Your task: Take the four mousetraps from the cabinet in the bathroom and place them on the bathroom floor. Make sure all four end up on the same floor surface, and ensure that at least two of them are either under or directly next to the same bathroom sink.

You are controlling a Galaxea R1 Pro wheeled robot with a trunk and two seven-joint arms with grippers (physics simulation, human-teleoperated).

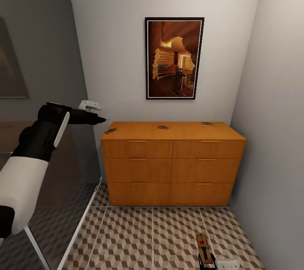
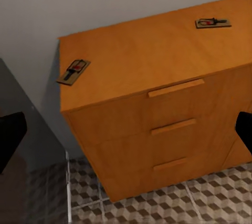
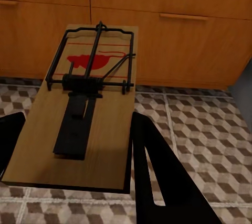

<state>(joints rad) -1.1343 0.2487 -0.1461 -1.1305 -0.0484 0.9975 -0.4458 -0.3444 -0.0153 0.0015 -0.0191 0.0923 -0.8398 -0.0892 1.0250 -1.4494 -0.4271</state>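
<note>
mousetraps: three lie on the cabinet point(image 1: 173, 164) top, well apart: left trap point(image 1: 110, 130) at the left edge, middle trap point(image 1: 163, 127), right trap point(image 1: 207, 123) near the back; a fourth, held trap point(image 3: 86, 114), is in the right gripper above the floor point(image 1: 139, 236).
left arm: raised at cabinet-top height, forearm pointing toward the left trap; left gripper point(image 1: 93, 112) stops short of the edge, just beside it, with nothing between its fingers and a gap showing.
right gripper point(image 1: 209, 261): low at the frame's bottom edge, clamped on the held trap; dark fingers point(image 3: 157, 177) flank the board.
materials: traps are flat tan wood boards with dark wire bars; the held one bears a red mark. cabinet is smooth orange-brown wood with six drawers and slim handles. floor tiles carry a brown, beige and white cube print.
hidden: right gripper is cut off by the frame edge; left fingertips are dark slivers at the wrist view's sides; trap detail on the cabinet is too small in the head view.
</note>
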